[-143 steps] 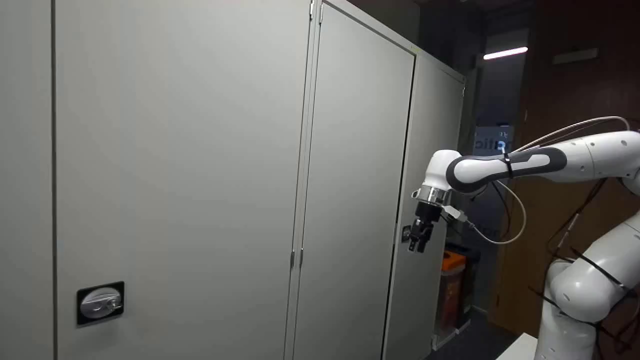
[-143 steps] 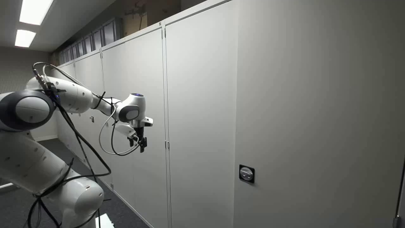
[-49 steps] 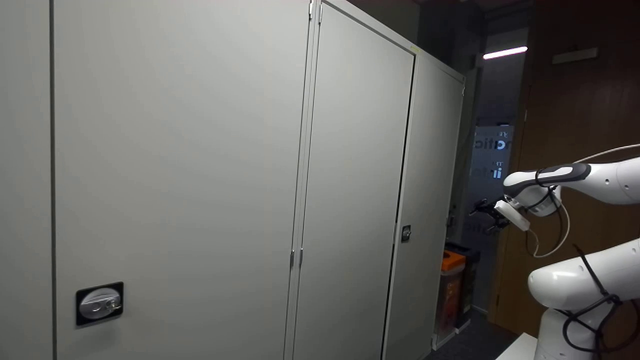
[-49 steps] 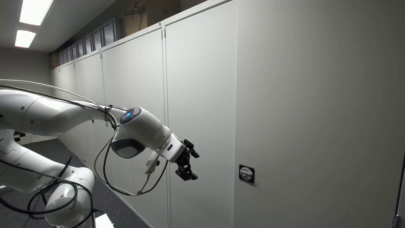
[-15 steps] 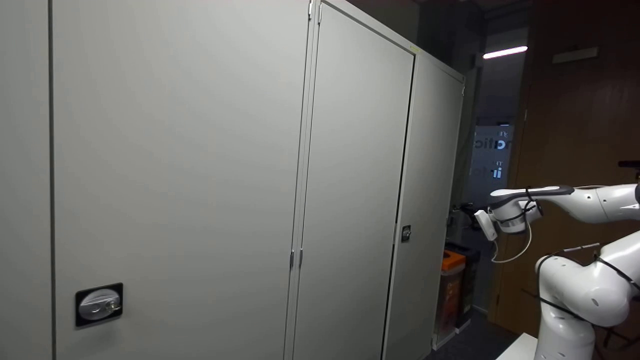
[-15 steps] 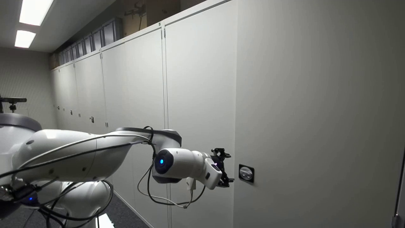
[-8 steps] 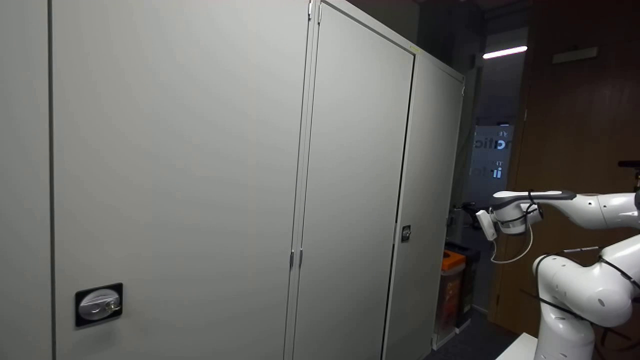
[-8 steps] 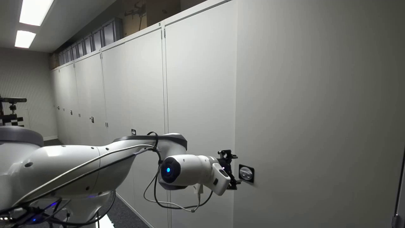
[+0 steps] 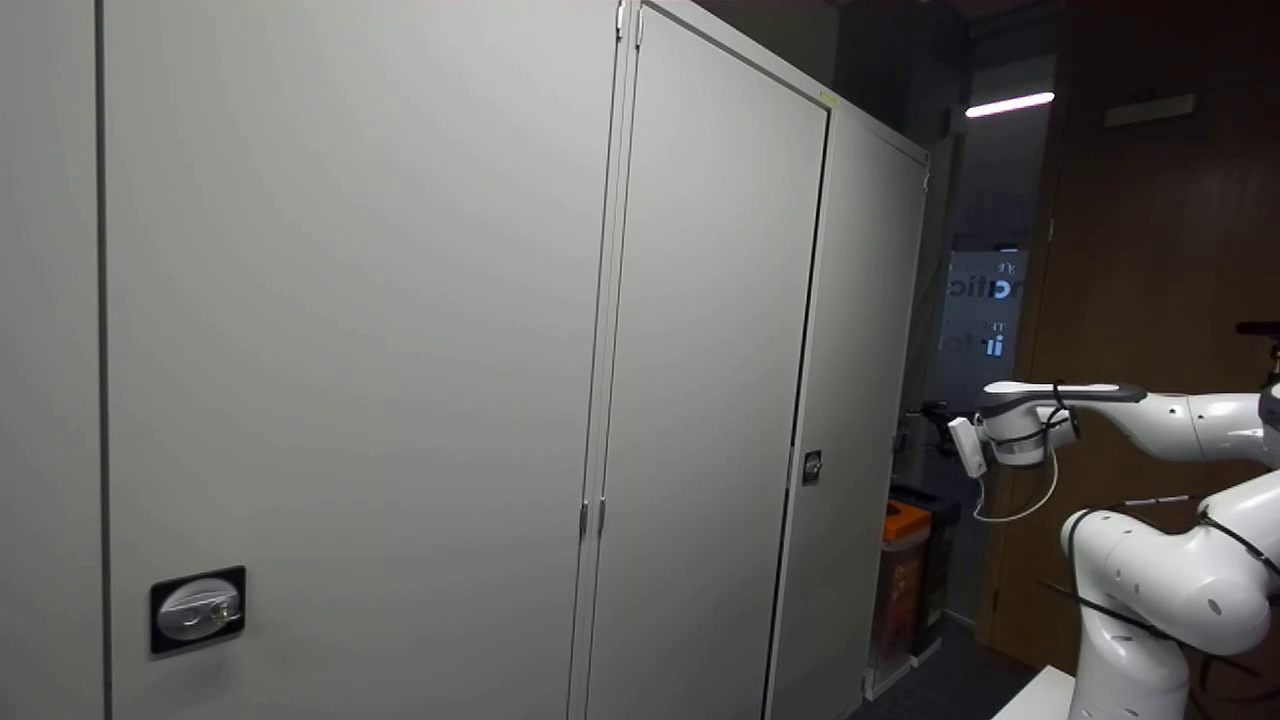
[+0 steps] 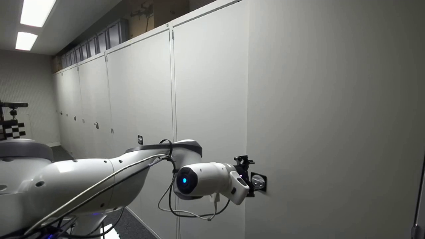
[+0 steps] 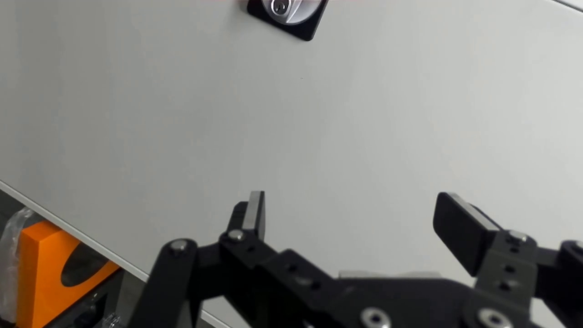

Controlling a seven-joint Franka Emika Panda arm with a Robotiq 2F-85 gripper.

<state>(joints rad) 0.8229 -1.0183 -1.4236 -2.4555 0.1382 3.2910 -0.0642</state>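
This looks like the approach stage: the fingers (image 11: 457, 232) stand spread and empty before the door (image 11: 346, 127). The lock (image 11: 296, 12) sits outside their gap, at the wrist view's top edge, so gripping it calls for lining up

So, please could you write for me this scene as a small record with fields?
End effector: open, nothing held
In front of it: pale cabinet door; contact cannot be told
On the door: silver handle on black plate, at the wrist view's top edge, not between the jaws
Past the door's edge: orange-topped bin
Background: row of grey boxes up high
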